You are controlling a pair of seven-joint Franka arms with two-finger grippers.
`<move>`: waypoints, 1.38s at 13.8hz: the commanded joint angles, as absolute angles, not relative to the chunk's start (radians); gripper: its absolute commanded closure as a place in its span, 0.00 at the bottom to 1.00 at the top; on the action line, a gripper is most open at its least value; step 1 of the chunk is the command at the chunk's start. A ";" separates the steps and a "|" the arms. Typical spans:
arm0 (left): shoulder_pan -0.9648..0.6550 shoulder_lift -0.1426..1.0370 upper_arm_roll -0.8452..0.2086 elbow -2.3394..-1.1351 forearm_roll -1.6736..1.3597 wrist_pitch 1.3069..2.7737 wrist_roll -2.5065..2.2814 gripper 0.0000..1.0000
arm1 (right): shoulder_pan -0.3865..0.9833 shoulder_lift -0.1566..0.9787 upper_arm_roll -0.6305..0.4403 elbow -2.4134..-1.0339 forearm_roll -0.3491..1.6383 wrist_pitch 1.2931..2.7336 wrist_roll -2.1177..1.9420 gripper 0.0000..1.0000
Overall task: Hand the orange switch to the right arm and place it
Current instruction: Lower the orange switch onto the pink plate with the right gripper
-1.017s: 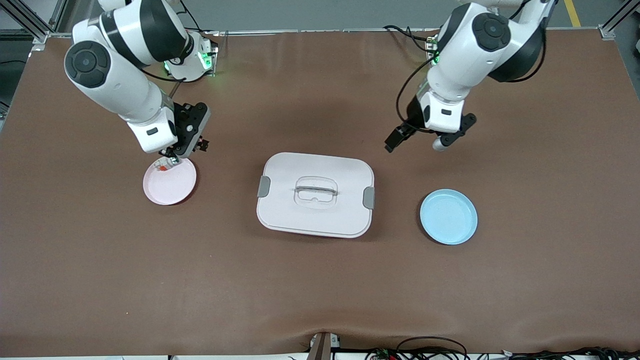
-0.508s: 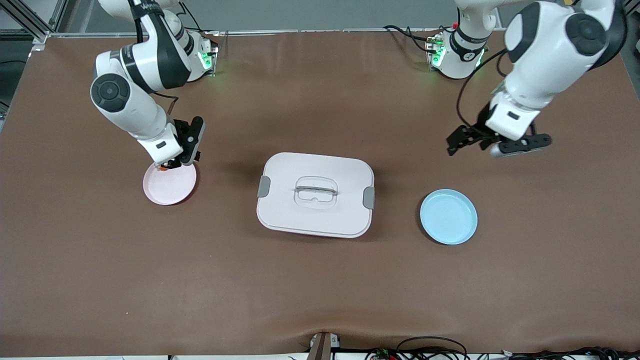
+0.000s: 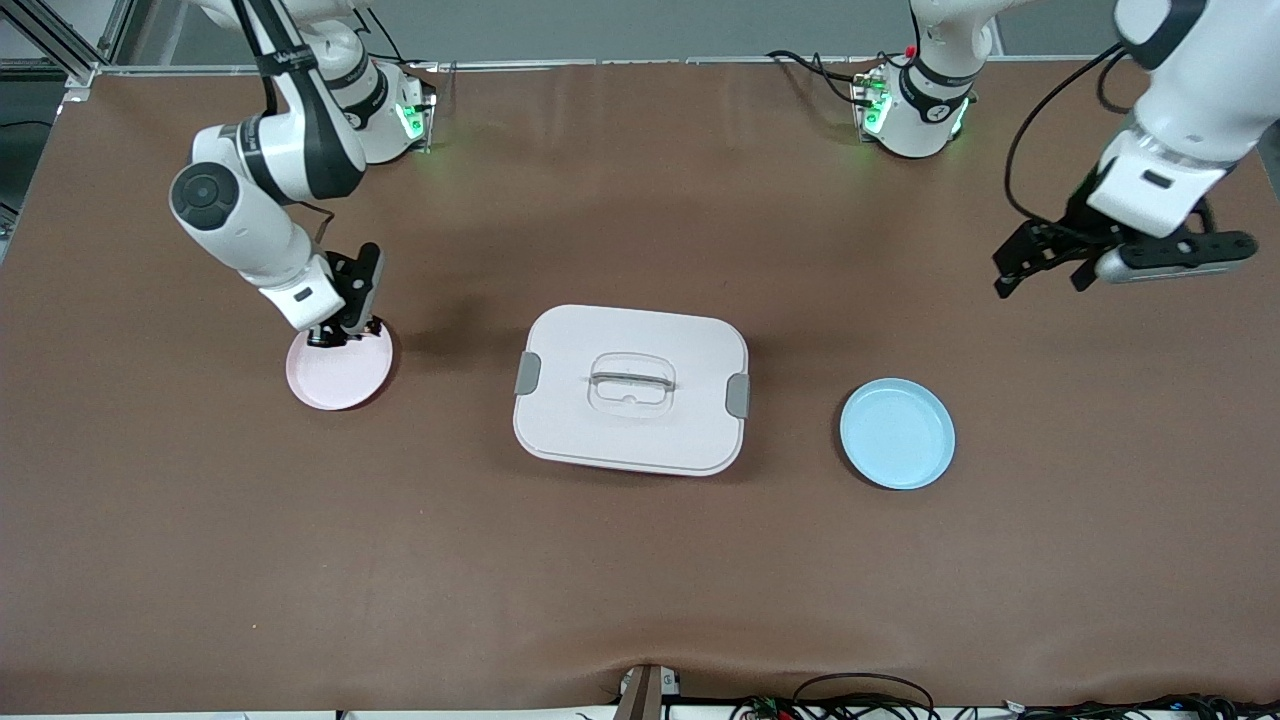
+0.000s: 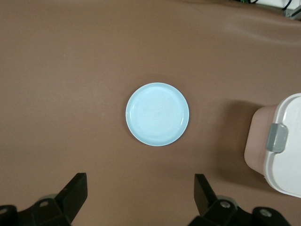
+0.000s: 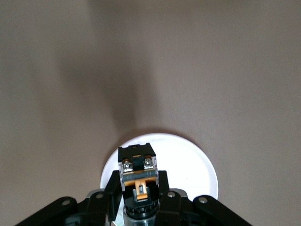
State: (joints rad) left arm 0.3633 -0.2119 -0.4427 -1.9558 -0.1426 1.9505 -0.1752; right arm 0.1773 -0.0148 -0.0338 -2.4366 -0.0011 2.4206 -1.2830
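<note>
The orange switch (image 5: 137,169), a small black block with an orange-tan face, sits pinched between the fingers of my right gripper (image 5: 138,189). That gripper (image 3: 340,332) is low over the edge of the pink plate (image 3: 345,375) that lies farther from the front camera. I cannot tell whether the switch touches the plate (image 5: 188,165). In the front view the fingers hide the switch. My left gripper (image 3: 1045,270) hangs open and empty over bare table at the left arm's end. Its fingers (image 4: 75,190) stand wide apart in the left wrist view.
A white lidded box (image 3: 631,388) with grey latches and a clear handle sits mid-table. A light blue plate (image 3: 897,433) lies beside it toward the left arm's end, and shows in the left wrist view (image 4: 157,114) with a corner of the box (image 4: 280,141).
The left arm has swung away from the box toward its own end of the table, still open. The right gripper has sunk closer to the pink plate's rim with the switch.
</note>
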 commanded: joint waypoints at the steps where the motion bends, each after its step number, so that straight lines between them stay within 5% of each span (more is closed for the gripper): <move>1: 0.388 -0.089 -0.448 -1.763 -0.123 1.841 -0.169 0.00 | 0.126 -0.018 -0.018 -2.511 -0.014 2.518 -1.327 1.00; 10: 0.416 -0.023 -0.448 -1.647 -0.120 1.822 -0.169 0.00 | 0.097 0.236 -0.020 -2.511 -0.006 2.802 -1.304 1.00; 15: 0.400 -0.006 -0.436 -1.635 -0.120 1.822 -0.167 0.00 | 0.081 0.256 -0.020 -2.493 -0.006 2.803 -1.307 1.00; 17: 0.309 0.011 -0.352 -1.623 -0.120 1.821 -0.169 0.00 | 0.074 0.268 -0.020 -2.490 -0.006 2.807 -1.315 1.00; 19: 0.118 0.015 -0.161 -1.618 -0.120 1.822 -0.175 0.00 | 0.074 0.276 -0.020 -2.484 -0.006 2.807 -1.310 1.00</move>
